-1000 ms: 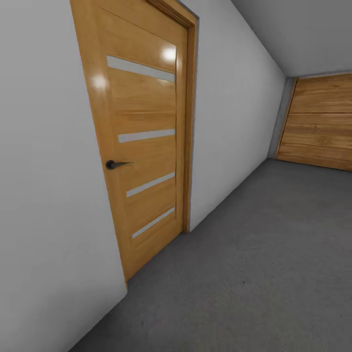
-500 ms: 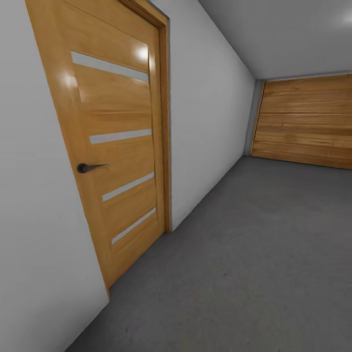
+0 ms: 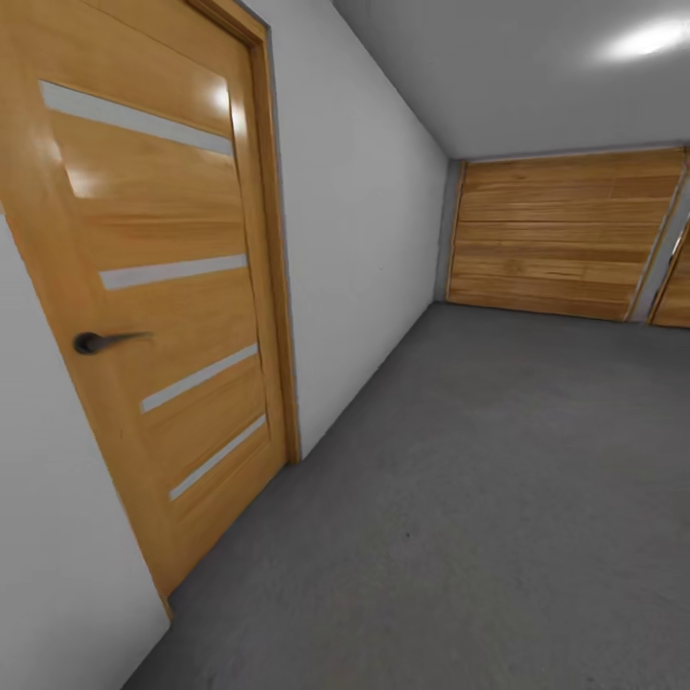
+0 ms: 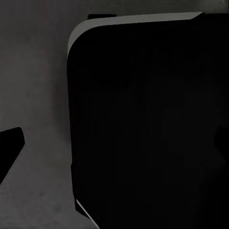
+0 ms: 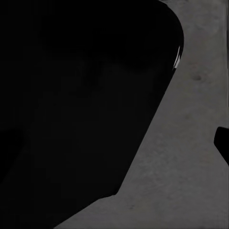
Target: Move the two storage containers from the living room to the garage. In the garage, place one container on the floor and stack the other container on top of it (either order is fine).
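The storage containers are out of view. I am in the garage, on its dark grey concrete floor point(image 3: 498, 498), between plain white walls. In the left wrist view my left gripper point(image 4: 117, 143) is open: one dark fingertip point(image 4: 10, 145) sits at the picture's edge, the other is faint against a big black rounded body point(image 4: 143, 119). In the right wrist view my right gripper point(image 5: 119, 143) is open too, one fingertip point(image 5: 222, 143) at the edge, above the floor point(image 5: 181, 181). Nothing is held between either pair of fingers.
An orange-brown wooden door point(image 3: 163, 287) with a dark lever handle point(image 3: 101, 340) stands shut in the white wall point(image 3: 355, 230) close on my left. A wide wood-panelled garage door point(image 3: 556, 235) closes the far end. A ceiling light point(image 3: 652, 40) glows above.
The whole head view has swung to the right: the side door has slid toward the left edge and more of the far garage door and the ceiling light has come into the picture.
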{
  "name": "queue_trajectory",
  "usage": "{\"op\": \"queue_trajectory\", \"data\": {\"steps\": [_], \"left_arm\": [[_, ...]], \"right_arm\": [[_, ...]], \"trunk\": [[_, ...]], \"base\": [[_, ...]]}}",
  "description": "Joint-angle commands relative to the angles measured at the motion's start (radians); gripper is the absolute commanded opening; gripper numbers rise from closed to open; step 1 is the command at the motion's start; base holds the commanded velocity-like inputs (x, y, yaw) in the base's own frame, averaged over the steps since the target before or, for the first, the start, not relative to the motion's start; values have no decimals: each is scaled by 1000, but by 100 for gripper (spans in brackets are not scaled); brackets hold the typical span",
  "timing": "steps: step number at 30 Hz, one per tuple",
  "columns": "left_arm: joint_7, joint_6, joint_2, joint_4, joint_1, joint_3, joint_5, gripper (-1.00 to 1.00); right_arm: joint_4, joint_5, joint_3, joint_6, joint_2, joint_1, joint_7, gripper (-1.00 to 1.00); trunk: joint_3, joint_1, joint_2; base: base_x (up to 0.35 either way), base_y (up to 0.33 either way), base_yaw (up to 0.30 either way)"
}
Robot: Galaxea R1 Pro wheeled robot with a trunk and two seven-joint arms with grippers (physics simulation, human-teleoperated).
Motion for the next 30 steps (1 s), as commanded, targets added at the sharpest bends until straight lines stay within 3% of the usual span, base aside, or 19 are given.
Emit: {"op": "queue_trajectory", "data": {"steps": [1,30], "left_arm": [[0,-3,0,0,0,0,0,100],[0,-1,0,1,0,1,3,100]], "right_arm": [[0,-9,8,-2,0,0,0,100],[0,0,19,-4,-7,0,-1,100]], "trunk": [[-1,0,0],[-1,0,0]], "base": [[286,0,-221],[319,0,-17]]}}
